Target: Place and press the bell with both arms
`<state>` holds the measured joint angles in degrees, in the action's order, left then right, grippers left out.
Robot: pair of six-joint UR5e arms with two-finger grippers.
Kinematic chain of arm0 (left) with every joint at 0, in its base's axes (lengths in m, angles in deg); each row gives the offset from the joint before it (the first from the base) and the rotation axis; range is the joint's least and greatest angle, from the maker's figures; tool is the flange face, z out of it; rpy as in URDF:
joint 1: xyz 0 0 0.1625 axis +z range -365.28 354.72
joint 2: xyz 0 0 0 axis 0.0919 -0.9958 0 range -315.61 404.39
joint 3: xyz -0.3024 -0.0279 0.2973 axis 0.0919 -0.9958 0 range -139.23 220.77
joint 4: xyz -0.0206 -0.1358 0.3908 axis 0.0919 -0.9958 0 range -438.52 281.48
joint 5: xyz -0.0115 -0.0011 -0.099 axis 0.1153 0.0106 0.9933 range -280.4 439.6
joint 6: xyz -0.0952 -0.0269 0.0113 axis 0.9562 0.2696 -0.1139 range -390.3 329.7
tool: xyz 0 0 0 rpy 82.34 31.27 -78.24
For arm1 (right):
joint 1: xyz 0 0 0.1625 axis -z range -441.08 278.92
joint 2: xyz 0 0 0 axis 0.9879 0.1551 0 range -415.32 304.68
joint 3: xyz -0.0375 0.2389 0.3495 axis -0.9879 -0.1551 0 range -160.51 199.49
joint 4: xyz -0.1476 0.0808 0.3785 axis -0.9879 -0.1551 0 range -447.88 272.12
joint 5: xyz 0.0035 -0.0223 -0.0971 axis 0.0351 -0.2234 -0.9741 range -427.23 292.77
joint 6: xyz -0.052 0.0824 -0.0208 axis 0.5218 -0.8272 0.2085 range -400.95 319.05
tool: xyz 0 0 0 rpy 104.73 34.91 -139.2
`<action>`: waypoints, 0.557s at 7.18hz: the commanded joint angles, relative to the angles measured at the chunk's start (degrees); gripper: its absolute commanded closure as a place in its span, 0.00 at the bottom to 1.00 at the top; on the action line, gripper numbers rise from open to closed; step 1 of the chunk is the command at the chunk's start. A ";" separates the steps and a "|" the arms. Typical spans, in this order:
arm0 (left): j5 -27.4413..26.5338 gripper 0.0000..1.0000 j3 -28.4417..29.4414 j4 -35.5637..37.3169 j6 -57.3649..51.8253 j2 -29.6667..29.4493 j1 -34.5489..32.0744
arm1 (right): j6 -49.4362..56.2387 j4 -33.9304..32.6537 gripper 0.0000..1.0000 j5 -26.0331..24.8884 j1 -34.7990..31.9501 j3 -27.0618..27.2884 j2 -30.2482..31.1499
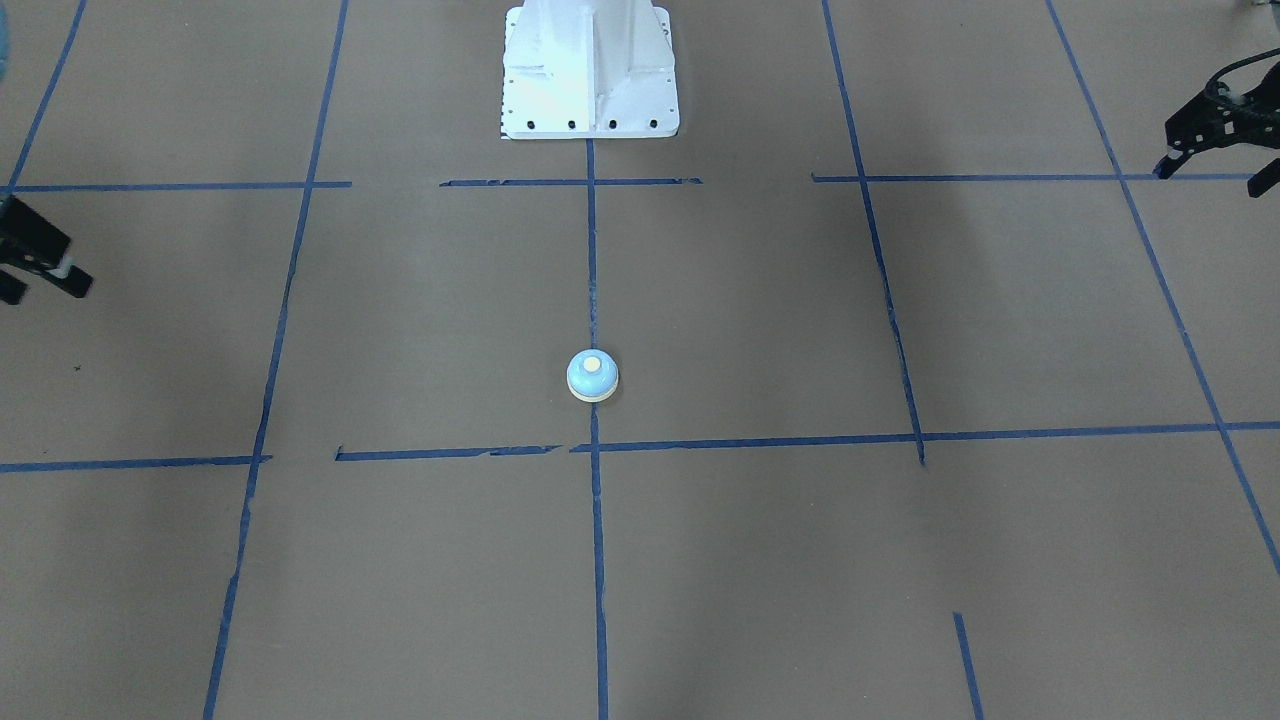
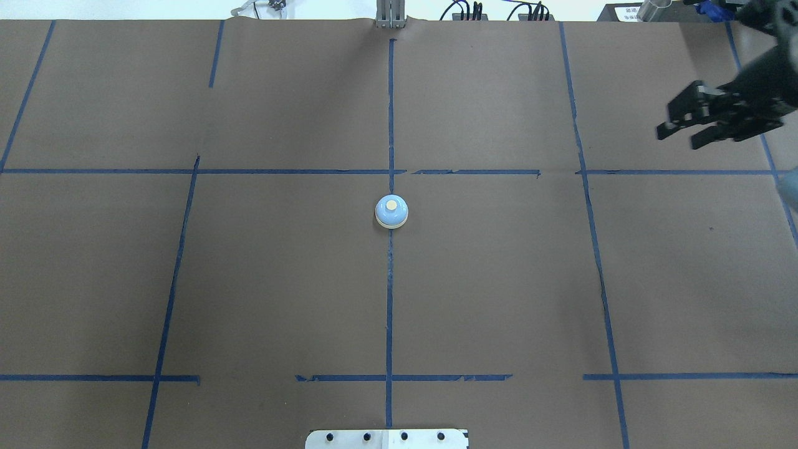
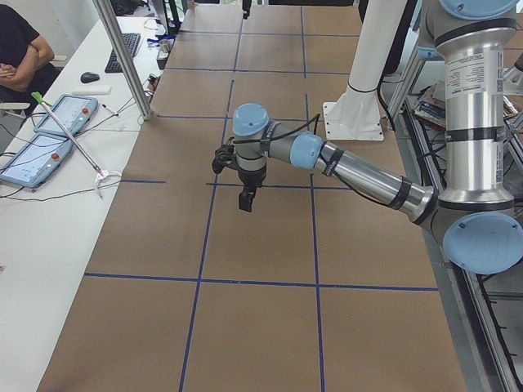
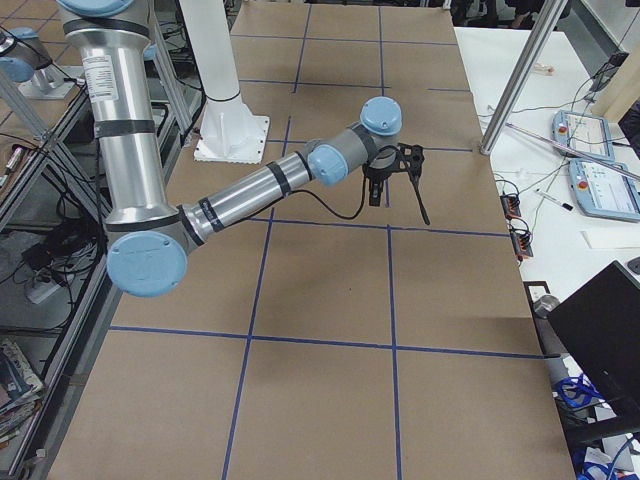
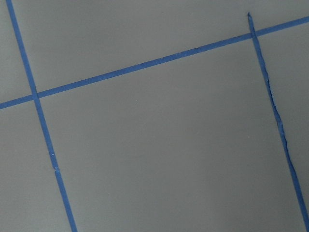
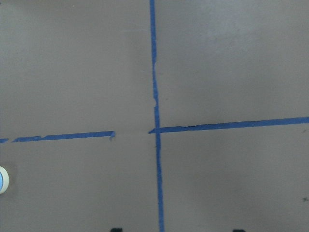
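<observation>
The light-blue bell [image 1: 592,376] with a cream base and button stands upright on the centre tape line of the brown table, untouched; it also shows in the overhead view [image 2: 391,212] and at the left edge of the right wrist view [image 6: 2,180]. My right gripper [image 2: 679,138] hangs open and empty far to the bell's right, seen at the front view's left edge [image 1: 42,290]. My left gripper [image 1: 1210,180] is open and empty, far off on the other side, out of the overhead view. The side views hide the bell.
The white mounting pedestal [image 1: 590,80] stands at the robot's edge of the table. Blue tape lines [image 2: 390,299] grid the brown surface. A side table with tablets [image 3: 49,131] and a metal pole [image 3: 122,57] lie beyond the far edge, with an operator seated there.
</observation>
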<state>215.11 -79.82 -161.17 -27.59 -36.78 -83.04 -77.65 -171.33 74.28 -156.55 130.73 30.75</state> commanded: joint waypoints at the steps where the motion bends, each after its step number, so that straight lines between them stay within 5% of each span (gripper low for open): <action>1: 3.71 0.00 1.32 -0.05 -10.04 4.17 -5.62 | 19.83 -0.14 0.00 -0.25 -9.05 -1.45 9.61; 4: 3.18 0.00 7.39 0.12 -16.24 5.32 -10.46 | 35.45 -0.05 0.00 -1.22 -15.31 -6.65 15.43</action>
<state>218.57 -73.92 -161.19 -42.56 -31.87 -91.72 -46.64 -171.40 73.72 -169.86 125.16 43.89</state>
